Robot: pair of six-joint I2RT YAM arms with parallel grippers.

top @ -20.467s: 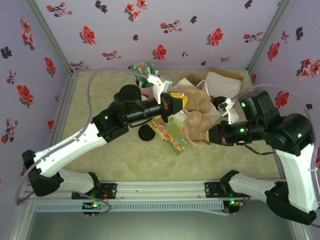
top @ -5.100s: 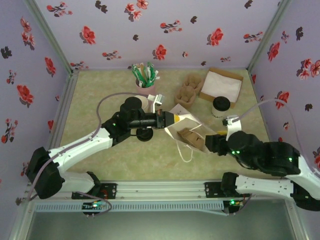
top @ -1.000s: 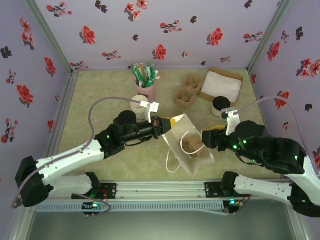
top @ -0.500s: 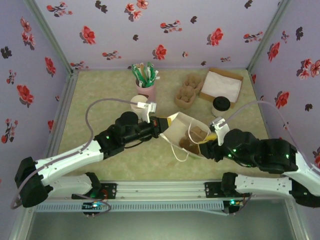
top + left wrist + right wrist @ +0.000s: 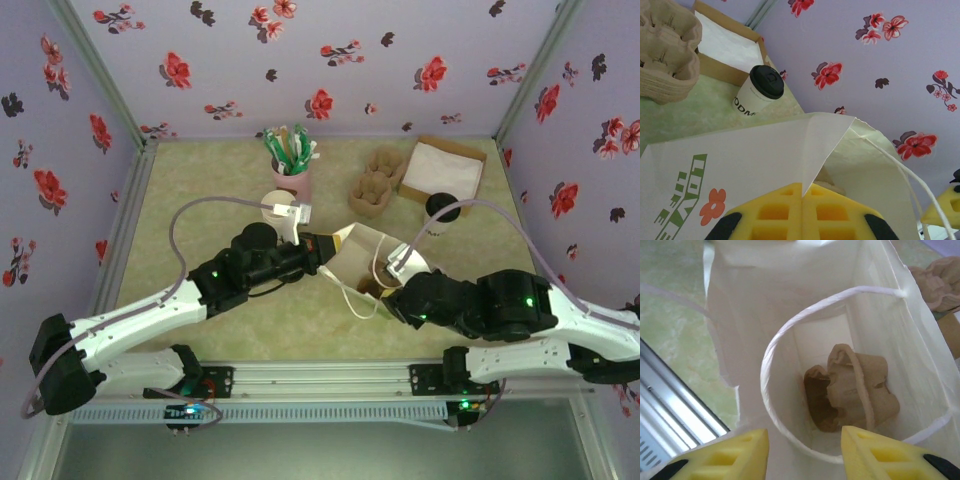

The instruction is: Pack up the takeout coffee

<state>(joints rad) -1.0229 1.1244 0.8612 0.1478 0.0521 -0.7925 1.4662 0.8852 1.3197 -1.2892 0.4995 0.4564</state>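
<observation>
Left wrist: coffee (image 5: 760, 91) beyond paper bag (image 5: 740, 165).

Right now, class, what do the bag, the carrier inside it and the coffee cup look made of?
Bag: thin matte white paper, creased, translucent. Carrier: rough brown moulded pulp, likely. Coffee cup: matte printed paper; lid dark, probably plastic.

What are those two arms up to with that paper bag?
The left tool is pinched shut on the rim of a white paper bag, propping it open. The right tool hovers at the bag's mouth with its jaws apart, above a brown pulp carrier lying inside. The takeout coffee, lid on, stands on the table beyond the bag, not yet packed.
</observation>
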